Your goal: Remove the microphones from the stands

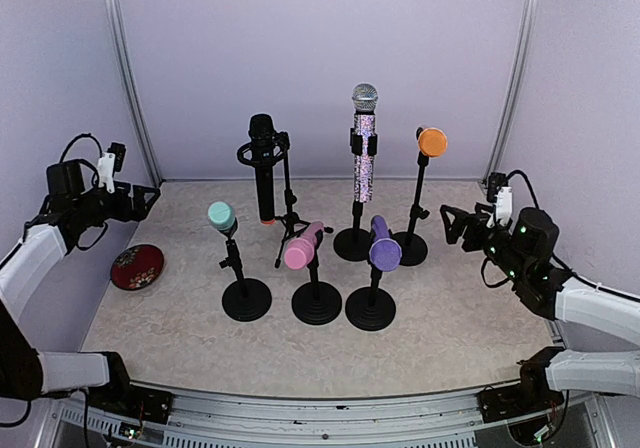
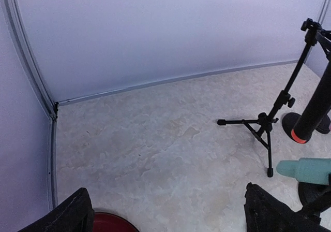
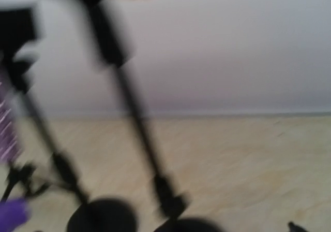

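Top external: orange microphone atop stand, back right on table, near right gripper. Both grippers wide open, empty; left gripper well apart. Suggest: pinch body above clip, lift straight, keep base from tipping.

six microphones are seen on stands mid-way across the bench, the glitter microphone tallest. the left gripper is held open by the left wall, a red dish nearby; the right gripper is spread open near the orange microphone.
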